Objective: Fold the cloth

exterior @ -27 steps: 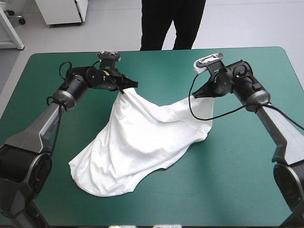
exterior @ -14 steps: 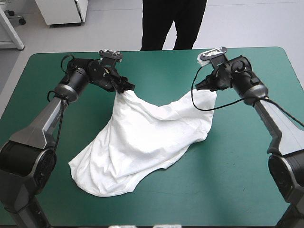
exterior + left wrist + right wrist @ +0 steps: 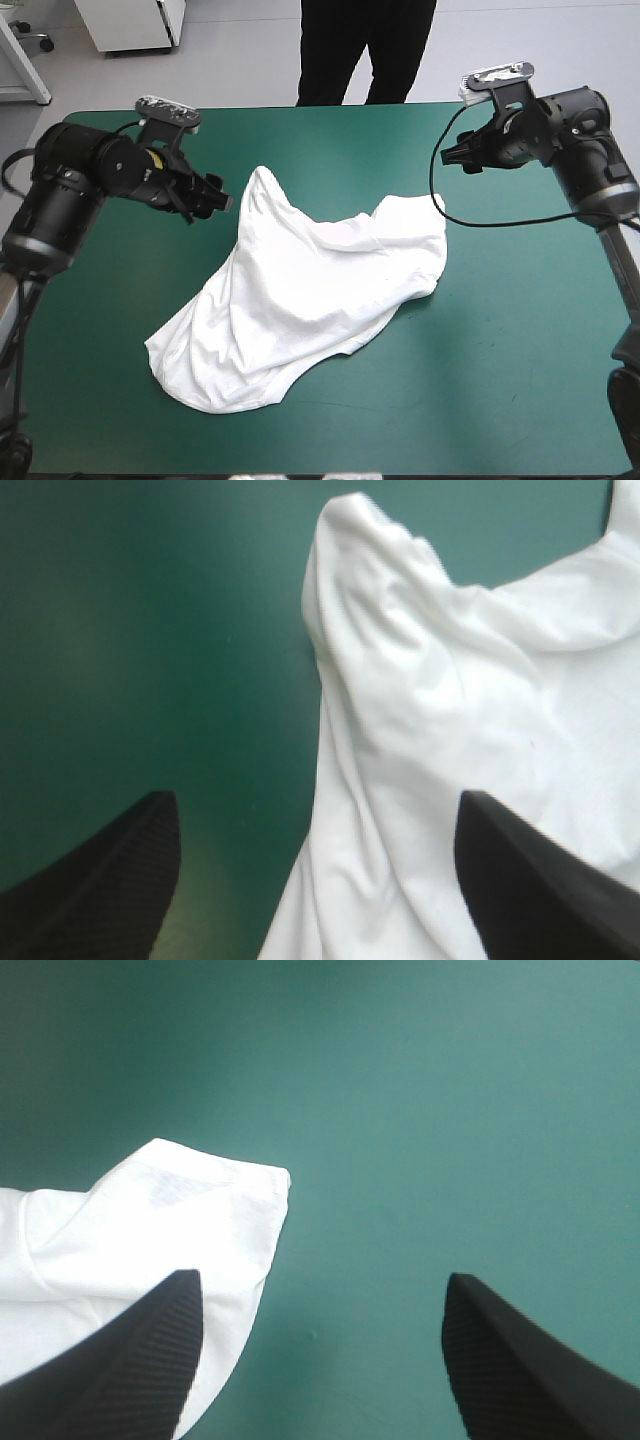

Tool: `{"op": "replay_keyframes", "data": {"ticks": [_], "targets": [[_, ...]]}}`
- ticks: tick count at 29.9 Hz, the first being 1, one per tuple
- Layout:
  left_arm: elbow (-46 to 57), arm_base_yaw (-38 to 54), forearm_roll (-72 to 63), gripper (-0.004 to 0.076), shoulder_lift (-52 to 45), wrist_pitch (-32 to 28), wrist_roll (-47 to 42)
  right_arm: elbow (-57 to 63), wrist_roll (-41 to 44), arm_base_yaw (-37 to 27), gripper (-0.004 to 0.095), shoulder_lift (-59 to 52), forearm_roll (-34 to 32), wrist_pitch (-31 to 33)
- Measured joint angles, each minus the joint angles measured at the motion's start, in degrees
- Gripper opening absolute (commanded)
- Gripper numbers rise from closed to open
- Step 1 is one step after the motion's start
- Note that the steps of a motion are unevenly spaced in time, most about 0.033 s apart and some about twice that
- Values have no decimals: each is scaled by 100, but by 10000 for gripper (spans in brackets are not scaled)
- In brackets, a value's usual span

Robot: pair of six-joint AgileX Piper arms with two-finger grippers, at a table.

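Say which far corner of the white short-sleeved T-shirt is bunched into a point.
The T-shirt corner nearest the left end effector, narrow and crumpled; the corner by the right end effector lies flat, square-hemmed.

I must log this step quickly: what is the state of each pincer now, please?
Left pincer: open, holding nothing.
Right pincer: open, holding nothing.
The T-shirt lies loose on the table.

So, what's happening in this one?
Two robot arms are working on a white T-shirt, which lies loosely spread and rumpled on the teal-green table. Neither arm holds it now. The left claw and the right claw are both open and clear of the cloth, one near each far corner. They were gripping those corners just before. The shirt is not yet a folded bundle.
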Motion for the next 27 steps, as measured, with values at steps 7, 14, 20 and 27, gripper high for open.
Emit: {"op": "replay_keyframes", "data": {"ticks": [7,14,20,27], "targets": [[1101,-33,433,552,-852,155,-793,298,-106,0,644,-898,135,164],[2527,-44,546,552,-1477,148,-1442,988,-207,97,644,-1752,129,172],[3761,-49,1075,552,-1507,103,-1765,1469,-253,364,644,-2022,116,147],[4495,214,1310,552,-1079,-307,-1832,1576,-272,554,644,-2045,76,111]]}}
